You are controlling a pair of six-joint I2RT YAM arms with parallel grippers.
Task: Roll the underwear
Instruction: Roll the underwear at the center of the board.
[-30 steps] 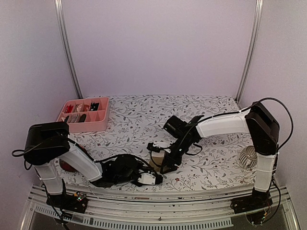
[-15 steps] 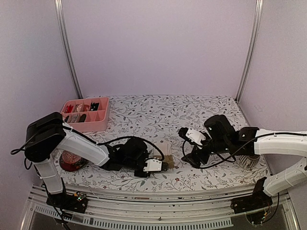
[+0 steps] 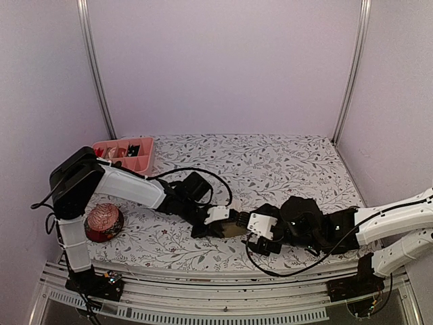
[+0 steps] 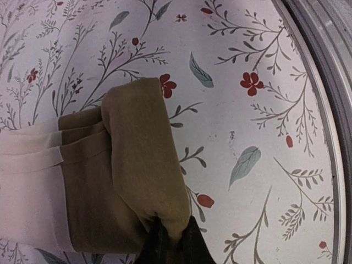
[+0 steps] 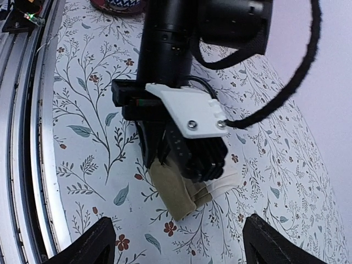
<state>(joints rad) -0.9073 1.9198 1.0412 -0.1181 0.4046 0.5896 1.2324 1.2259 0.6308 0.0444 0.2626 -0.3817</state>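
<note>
The tan underwear (image 4: 137, 165) lies part-rolled on the counter (image 3: 270, 162), central, towards the near edge. The left end effector (image 4: 171, 242) is pinched narrow on its folded end. The right end effector (image 5: 181, 234) stands wide and empty just beside it. Judged step: rolling under way. The next move calls for the right to steady the roll without loosening it.

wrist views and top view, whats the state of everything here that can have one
tan-beige cloth underwear: folded over, lying on the floral-print table, one end pinched
left gripper: shut on the tan-beige cloth underwear
right gripper: open, facing the fold, touching nothing
pink plastic divider tray: compartments hold small items
</note>
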